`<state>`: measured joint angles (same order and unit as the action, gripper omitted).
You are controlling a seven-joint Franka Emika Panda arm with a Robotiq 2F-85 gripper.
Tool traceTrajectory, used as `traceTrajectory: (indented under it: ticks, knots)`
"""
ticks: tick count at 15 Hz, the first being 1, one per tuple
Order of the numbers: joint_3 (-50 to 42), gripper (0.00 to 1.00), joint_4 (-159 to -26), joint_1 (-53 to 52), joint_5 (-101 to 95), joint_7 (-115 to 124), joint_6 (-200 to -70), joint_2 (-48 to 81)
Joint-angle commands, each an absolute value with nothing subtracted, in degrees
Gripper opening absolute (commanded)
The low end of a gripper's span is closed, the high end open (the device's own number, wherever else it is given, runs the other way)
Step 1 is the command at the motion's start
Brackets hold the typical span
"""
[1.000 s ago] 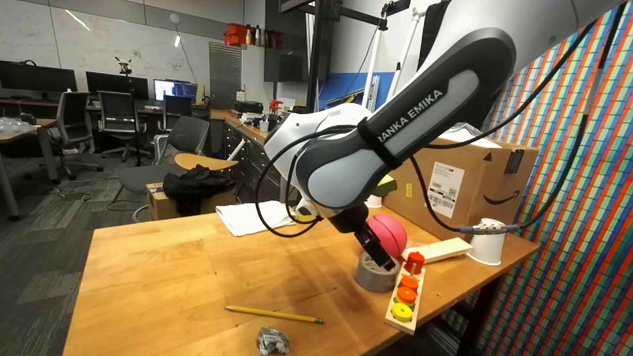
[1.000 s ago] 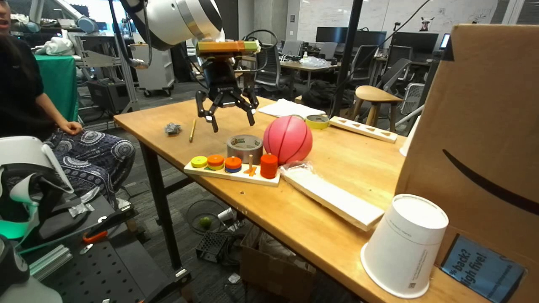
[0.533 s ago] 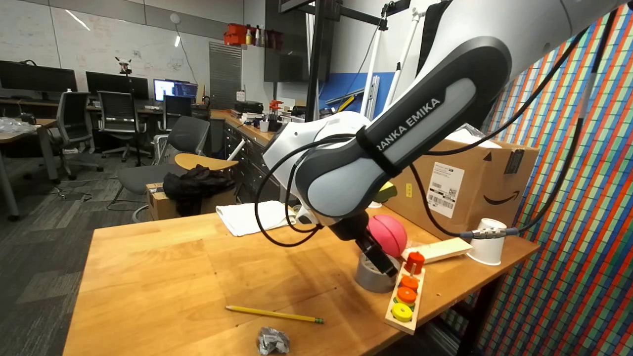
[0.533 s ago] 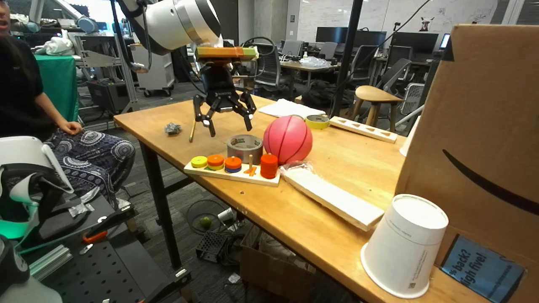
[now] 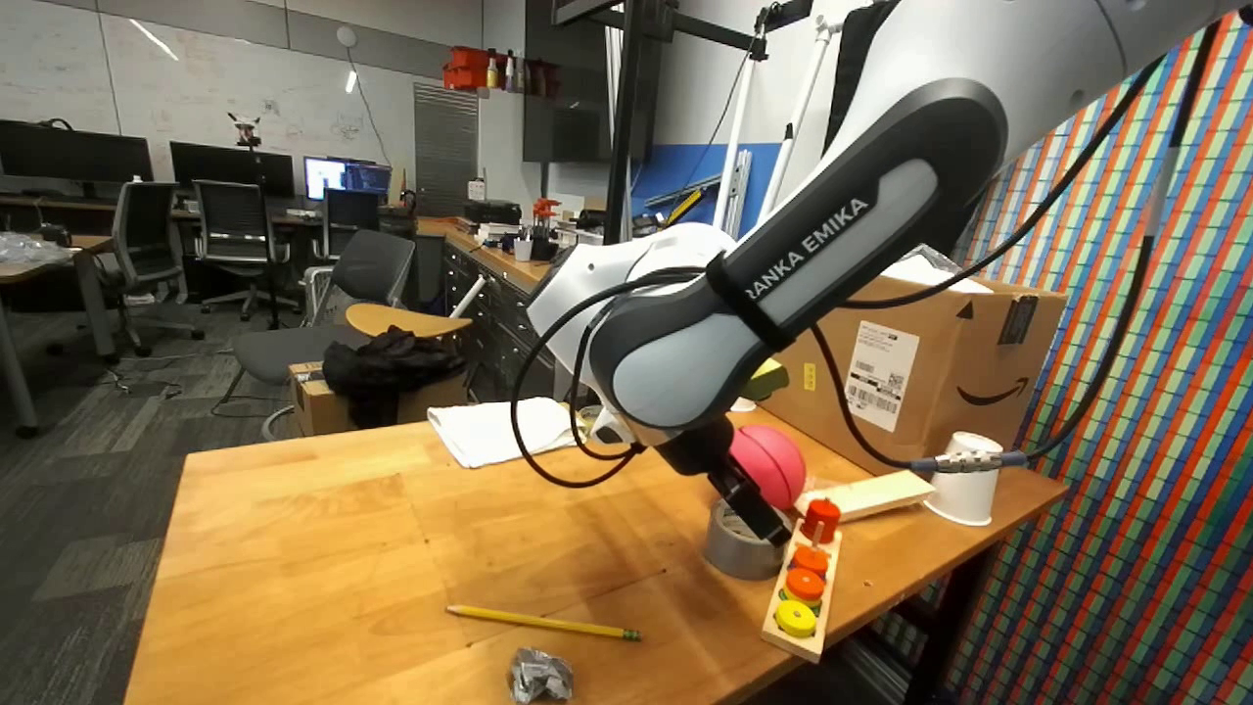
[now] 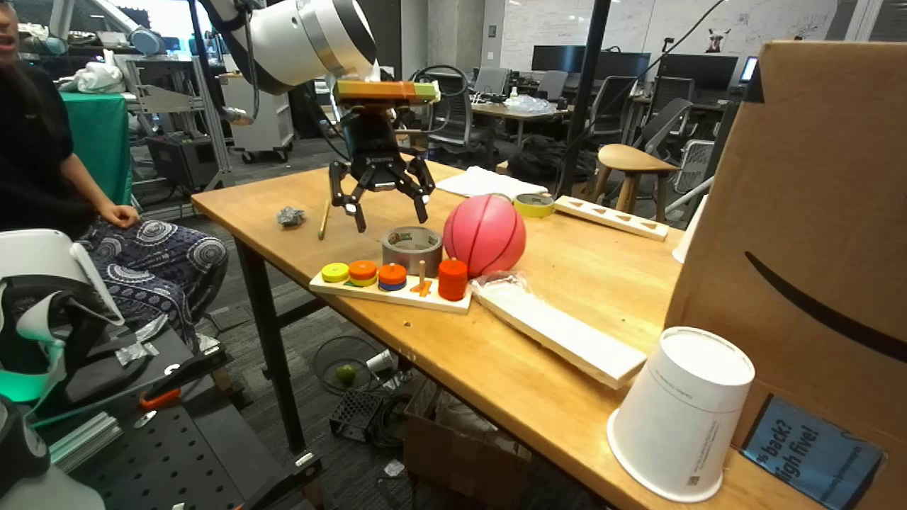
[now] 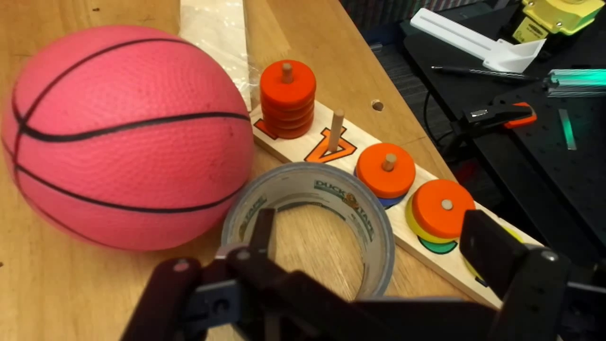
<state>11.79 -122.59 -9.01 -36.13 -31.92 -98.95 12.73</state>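
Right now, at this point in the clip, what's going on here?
A robot arm hangs over a wooden table with its end effector open and holding nothing. Nearest below it are a roll of duct tape and a wooden peg board carrying colored discs. A pink ball sits close beside the tape, while a pencil and a crumpled silver wad lie farther off. A person sits near the table.

The hand (image 6: 392, 221) has sunk slightly lower, closer to the tape roll (image 6: 407, 262), within the last second.
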Motion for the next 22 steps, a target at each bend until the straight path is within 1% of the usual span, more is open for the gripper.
traceTrajectory:
  ticks: [1,6,11,15,18,22]
  knots:
    - [11.03,1.00,-121.14,-8.30,-36.09,-33.85,-99.10,12.86]
    - [9.77,1.00,-117.90,-7.15,-36.42,-35.18,-99.89,15.15]
    - [8.29,1.00,-111.08,-6.78,-39.86,-36.84,-98.09,19.41]
    - [6.76,1.00,-106.38,-8.32,-49.68,-27.18,-97.57,21.20]
    - [6.68,1.00,-106.62,-8.83,-54.67,-19.11,-96.98,21.52]
    - [8.00,1.00,-111.72,-9.69,-53.64,-11.95,-93.98,18.92]
